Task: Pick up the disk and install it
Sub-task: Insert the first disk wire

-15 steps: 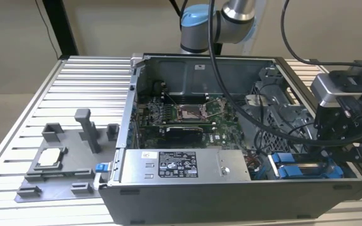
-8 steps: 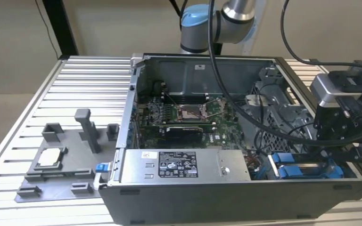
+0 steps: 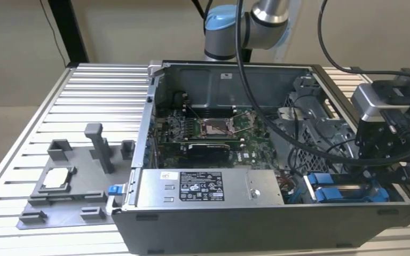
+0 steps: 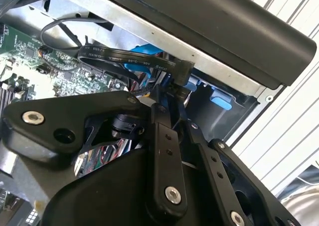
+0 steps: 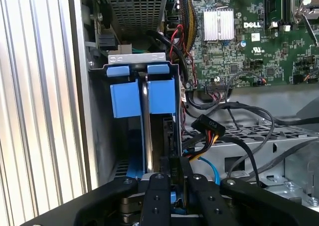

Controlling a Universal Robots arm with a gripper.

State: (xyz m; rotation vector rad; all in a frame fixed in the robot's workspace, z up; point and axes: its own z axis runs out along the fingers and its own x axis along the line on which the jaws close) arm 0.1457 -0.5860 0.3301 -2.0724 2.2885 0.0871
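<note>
Ribbed metal tabletop [image 3: 84, 96] carries an open computer case [image 3: 262, 213], with a grey holder tray [image 3: 70, 197] lying to the exterior view's left of it. We see the arm reaching into the near corner of the case on the exterior view's right, where blue drive bays [image 3: 347, 193] sit behind the case wall.

In the first wrist view the tool [image 5: 178, 181] has its fingers drawn close together on the edge of the disk [image 5: 160, 136], which stands on edge in the bay beside two blue carrier tabs [image 5: 142, 97]. So we judge the tool clenched on the disk, with the disk already most of the way into its slot. In the second wrist view the fingers [image 4: 162, 151] point into the same bay, just beside a black flat cable [image 4: 132, 61].

To do this step well, we would keep the disk parallel to the bay rails and press straight along the slot. Loose cables [image 5: 214, 131] lie close beside the bay, so any sideways drift risks snagging them or jamming the carrier.
</note>
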